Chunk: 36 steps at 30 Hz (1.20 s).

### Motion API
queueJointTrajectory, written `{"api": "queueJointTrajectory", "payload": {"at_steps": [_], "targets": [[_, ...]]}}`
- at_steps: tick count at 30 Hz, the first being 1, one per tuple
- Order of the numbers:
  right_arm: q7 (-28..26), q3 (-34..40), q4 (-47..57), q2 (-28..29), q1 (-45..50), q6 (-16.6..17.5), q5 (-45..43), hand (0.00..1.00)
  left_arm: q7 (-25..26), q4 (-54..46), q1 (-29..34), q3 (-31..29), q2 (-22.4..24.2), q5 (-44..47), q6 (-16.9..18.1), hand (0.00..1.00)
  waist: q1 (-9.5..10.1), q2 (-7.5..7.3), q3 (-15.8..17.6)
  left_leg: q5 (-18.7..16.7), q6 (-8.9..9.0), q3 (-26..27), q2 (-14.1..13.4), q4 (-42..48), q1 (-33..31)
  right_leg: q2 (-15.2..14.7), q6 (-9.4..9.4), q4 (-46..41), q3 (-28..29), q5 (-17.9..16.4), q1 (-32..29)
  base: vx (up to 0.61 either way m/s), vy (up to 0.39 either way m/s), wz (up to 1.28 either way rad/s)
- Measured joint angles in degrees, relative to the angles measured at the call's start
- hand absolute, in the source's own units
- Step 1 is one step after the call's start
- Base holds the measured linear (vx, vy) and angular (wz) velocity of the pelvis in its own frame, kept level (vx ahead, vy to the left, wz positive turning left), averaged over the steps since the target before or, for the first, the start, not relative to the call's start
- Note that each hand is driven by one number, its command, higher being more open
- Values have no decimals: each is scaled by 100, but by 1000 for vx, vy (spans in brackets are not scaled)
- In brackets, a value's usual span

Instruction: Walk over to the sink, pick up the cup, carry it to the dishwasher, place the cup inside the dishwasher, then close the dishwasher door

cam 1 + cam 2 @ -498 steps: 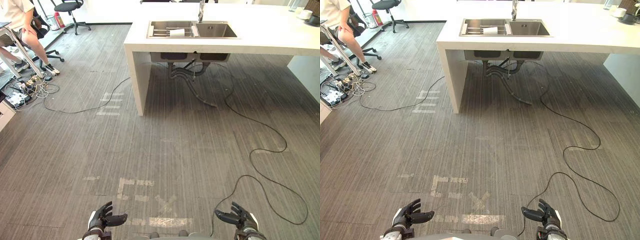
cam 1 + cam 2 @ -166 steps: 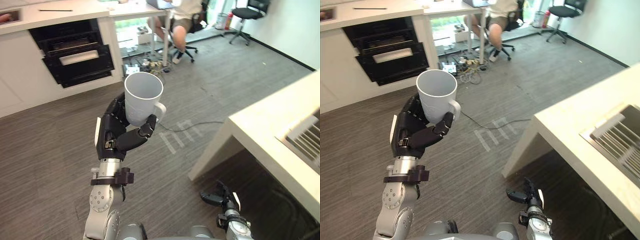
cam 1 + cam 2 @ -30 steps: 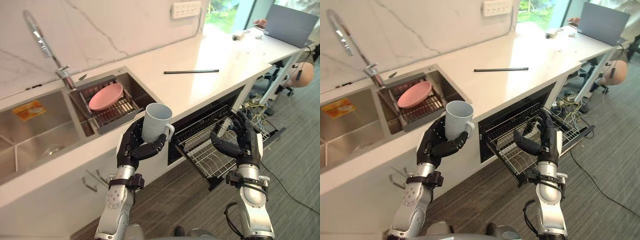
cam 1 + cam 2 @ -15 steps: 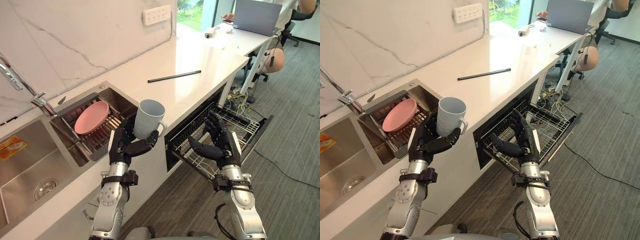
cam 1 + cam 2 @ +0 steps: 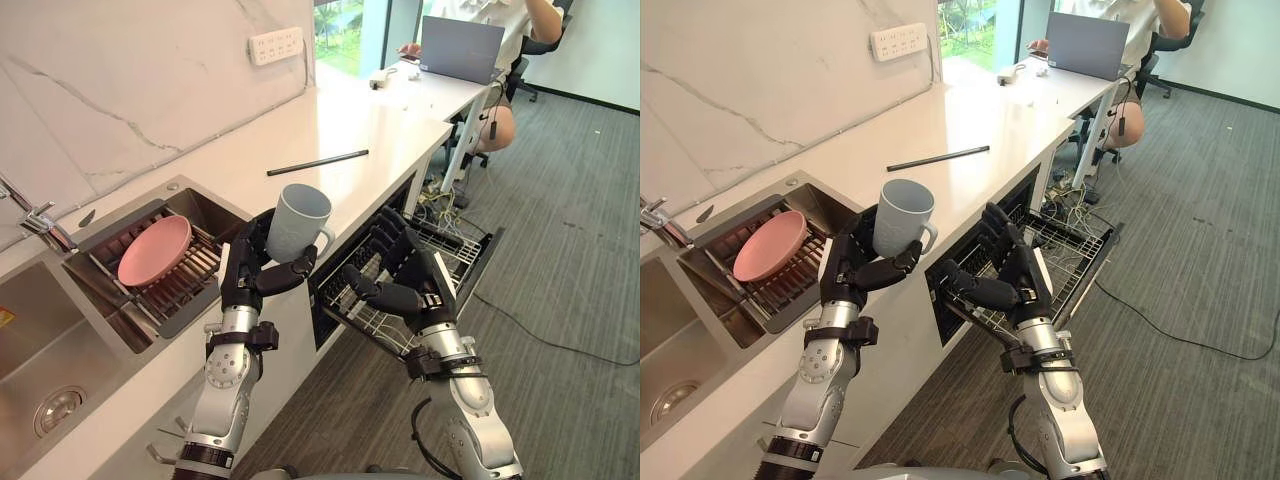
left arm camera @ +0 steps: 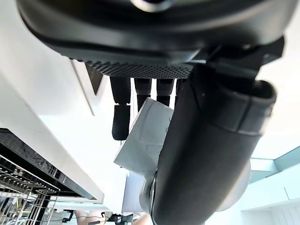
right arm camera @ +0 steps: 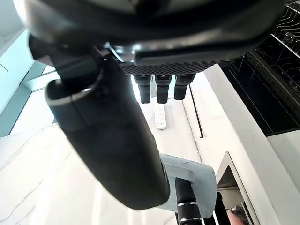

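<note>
A pale grey-blue cup (image 5: 298, 222) is held upright above the white counter's (image 5: 330, 125) front edge, with my left hand (image 5: 243, 278) shut on its lower body and its handle facing right. The cup also shows past the fingers in the left wrist view (image 6: 145, 140). My right hand (image 5: 408, 282) is open with fingers spread, just right of the cup and in front of the dishwasher. The dishwasher's wire rack (image 5: 455, 250) is pulled out from under the counter. In the right wrist view the cup (image 7: 197, 178) sits beyond my thumb.
A steel sink (image 5: 60, 340) lies at left, with a pink plate (image 5: 153, 250) on a drain rack. A thin black rod (image 5: 317, 162) rests on the counter. At the counter's far end, a person (image 5: 500, 20) sits at a laptop (image 5: 460, 48). Grey floor lies open at right.
The view has swung along the counter, so sink and dishwasher have shifted left. The cup stays in my left hand. My right hand is slightly nearer the cup.
</note>
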<state>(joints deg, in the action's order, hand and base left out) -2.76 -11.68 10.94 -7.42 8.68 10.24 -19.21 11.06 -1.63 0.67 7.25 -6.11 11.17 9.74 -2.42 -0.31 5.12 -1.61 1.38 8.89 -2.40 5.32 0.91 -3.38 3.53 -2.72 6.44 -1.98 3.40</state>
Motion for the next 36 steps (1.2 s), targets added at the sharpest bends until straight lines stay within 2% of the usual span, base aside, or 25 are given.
{"api": "queueJointTrajectory", "payload": {"at_steps": [4,13,22,23,27,36], "targets": [[-19,-90,0,-18,-147,0,-29,90,-3,0,0,78,6,3,0,30,3,-3,-12,180,3,0,58,-236,86,-13,4,0,-2,16,-24,-30,-1,0],[79,-246,-30,-27,-366,2,-124,90,-181,-1,2,658,73,8,0,30,16,-7,-152,587,-26,-78,127,-903,278,-38,13,58,-103,39,-66,-5,-9,5],[282,-292,-345,36,-466,5,-123,90,-292,-4,1,1195,64,26,1,30,17,-16,-237,692,-44,-160,168,-1045,323,-75,20,63,-188,36,-47,-12,6,5],[323,-288,-449,48,-521,4,-126,30,-315,-3,2,1271,67,87,1,30,16,-15,-239,704,-44,-173,168,-1060,323,-75,20,62,-202,36,-50,-40,-7,6],[420,-282,-623,49,-661,10,-148,30,-369,-4,1,1453,68,249,0,30,15,-13,-293,745,-29,-253,168,-1064,302,-75,16,66,-278,33,-55,-25,-7,9],[547,-221,-880,89,-889,108,-162,30,-382,-22,-8,1475,79,405,1,30,54,-20,-406,856,-23,-427,172,-1064,204,-83,-1,102,-471,42,-60,-17,-8,11]]}}
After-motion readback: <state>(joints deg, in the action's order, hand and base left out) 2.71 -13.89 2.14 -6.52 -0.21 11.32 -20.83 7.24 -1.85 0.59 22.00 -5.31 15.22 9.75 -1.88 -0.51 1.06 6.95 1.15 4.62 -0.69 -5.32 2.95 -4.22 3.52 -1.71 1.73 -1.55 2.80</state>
